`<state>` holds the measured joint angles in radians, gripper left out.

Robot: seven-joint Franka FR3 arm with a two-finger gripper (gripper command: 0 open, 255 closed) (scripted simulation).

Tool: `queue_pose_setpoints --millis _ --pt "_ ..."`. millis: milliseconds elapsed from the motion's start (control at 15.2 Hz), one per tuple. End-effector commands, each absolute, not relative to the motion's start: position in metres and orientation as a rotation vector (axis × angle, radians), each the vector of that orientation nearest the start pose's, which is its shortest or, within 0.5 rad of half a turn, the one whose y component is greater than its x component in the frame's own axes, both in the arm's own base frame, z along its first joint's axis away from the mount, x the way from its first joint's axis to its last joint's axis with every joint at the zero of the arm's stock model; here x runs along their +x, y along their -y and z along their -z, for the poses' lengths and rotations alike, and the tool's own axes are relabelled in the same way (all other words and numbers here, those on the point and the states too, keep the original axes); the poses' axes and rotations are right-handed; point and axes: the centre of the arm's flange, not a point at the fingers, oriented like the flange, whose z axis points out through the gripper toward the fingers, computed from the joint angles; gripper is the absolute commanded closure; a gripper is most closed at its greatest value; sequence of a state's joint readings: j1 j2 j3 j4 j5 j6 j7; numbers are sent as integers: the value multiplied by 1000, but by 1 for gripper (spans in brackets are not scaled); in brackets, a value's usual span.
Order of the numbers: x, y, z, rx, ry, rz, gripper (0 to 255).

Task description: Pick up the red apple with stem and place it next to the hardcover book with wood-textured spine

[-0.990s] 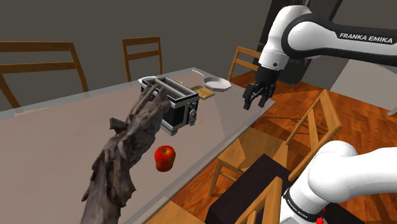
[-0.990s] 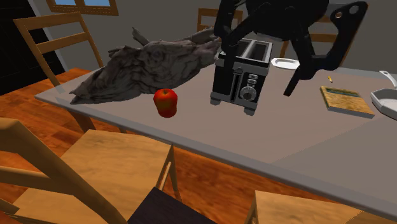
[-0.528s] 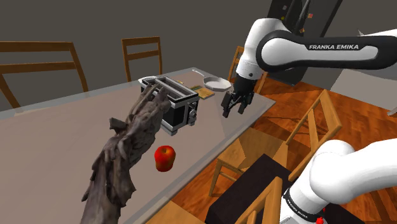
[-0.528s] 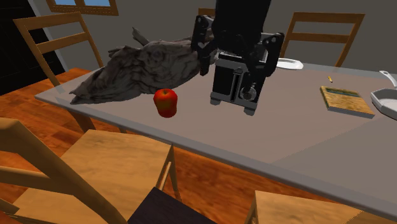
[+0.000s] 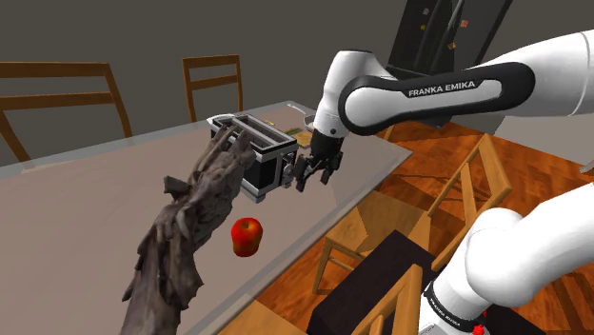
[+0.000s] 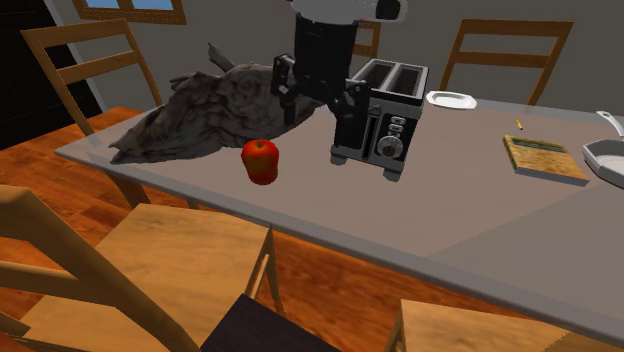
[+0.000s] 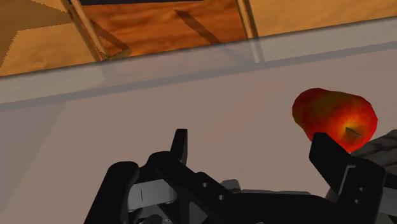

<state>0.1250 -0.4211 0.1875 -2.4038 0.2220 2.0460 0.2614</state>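
A red apple (image 5: 247,236) (image 6: 261,160) with a small stem rests on the grey table (image 6: 450,215), close to its near edge in the second exterior view. My gripper (image 5: 309,174) (image 6: 315,95) hangs open above the table, in front of the toaster and off to one side of the apple, with nothing in it. In the wrist view the apple (image 7: 334,118) lies just beyond one fingertip (image 7: 327,149) of the gripper (image 7: 254,149), not between the fingers. The thin book (image 6: 545,158) lies flat far toward the second exterior view's right.
A black and silver toaster (image 5: 265,157) (image 6: 385,120) stands mid-table. A long grey driftwood-like mass (image 5: 190,228) (image 6: 230,105) lies behind the apple. A white plate (image 6: 452,99) and a pale dish (image 6: 606,153) sit near the book. Wooden chairs (image 6: 150,250) ring the table.
The arm has swung toward the shoulder view's left, carrying the open gripper from farther right to just in front of the toaster. The apple has not moved.
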Motion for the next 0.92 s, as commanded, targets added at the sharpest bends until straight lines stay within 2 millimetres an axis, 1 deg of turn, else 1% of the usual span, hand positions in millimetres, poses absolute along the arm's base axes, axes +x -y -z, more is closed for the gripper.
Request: queue_pose_setpoints --millis 0,858 --pt "414 -169 -463 -3000 -63 46 0" --pt "480 -305 -396 -2976 99 103 0"
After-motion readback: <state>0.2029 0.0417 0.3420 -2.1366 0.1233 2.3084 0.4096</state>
